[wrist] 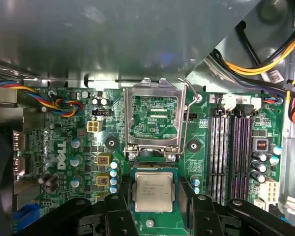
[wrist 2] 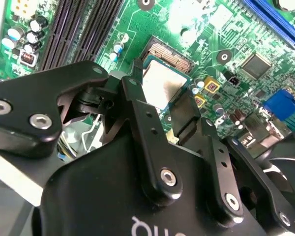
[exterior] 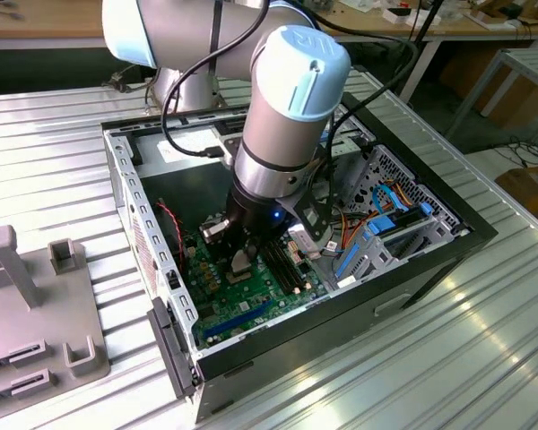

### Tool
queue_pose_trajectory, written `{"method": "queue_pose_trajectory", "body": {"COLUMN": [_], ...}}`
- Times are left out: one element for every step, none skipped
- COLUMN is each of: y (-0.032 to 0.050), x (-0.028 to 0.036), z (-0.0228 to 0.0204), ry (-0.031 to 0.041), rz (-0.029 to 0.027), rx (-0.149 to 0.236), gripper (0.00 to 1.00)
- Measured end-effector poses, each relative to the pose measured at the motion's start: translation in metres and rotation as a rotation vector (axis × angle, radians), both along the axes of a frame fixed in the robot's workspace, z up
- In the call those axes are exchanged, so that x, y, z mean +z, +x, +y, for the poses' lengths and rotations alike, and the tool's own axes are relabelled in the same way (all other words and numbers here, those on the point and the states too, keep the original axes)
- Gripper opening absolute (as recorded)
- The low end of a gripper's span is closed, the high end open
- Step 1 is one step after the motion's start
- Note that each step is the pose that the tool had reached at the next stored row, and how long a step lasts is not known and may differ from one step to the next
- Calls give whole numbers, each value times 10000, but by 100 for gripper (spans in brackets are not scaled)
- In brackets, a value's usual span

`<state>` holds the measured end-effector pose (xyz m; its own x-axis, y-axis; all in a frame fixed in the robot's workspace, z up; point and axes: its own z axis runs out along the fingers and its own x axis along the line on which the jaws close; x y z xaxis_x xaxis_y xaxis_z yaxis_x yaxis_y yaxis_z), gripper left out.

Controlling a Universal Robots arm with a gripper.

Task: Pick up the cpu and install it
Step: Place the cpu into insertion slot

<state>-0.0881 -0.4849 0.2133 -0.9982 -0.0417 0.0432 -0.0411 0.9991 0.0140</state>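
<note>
The cpu is a thin square chip with a pale silver top. It sits between the two black fingers of my gripper, which is shut on its edges. In the second wrist view the cpu hangs slightly tilted just over the socket, whose gold contacts show past its far edge. The socket's silver load frame stands hinged open beside it. In the exterior view my gripper reaches down into the open computer case over the green motherboard.
Black memory slots run beside the socket. Coloured wire bundles and yellow cables hang near the board's edges. Capacitors stand close to the socket. A grey fixture rests on the ribbed metal table at the exterior view's left.
</note>
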Motion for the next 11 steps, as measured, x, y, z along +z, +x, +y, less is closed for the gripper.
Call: {"method": "queue_pose_trajectory", "body": {"y": [-8,-8,-9,-10,-10,-9,-10,-10,-10,-9,-9], "x": [-36,-64,-88,-99,-107,-114,-120,-125,-133,-138,-142], "z": [0,0,-2,-4,-10,-20,-24,-25,-25,-25,-26], "ry": [0,0,1,-1,-2,0,1,1,0,-2,-4], "rz": [0,0,0,0,1,0,0,0,0,1,1], "rx": [1,3,2,1,0,1,0,-2,-3,-3,-3], "gripper": [47,47,47,47,47,47,47,47,47,47,47]}}
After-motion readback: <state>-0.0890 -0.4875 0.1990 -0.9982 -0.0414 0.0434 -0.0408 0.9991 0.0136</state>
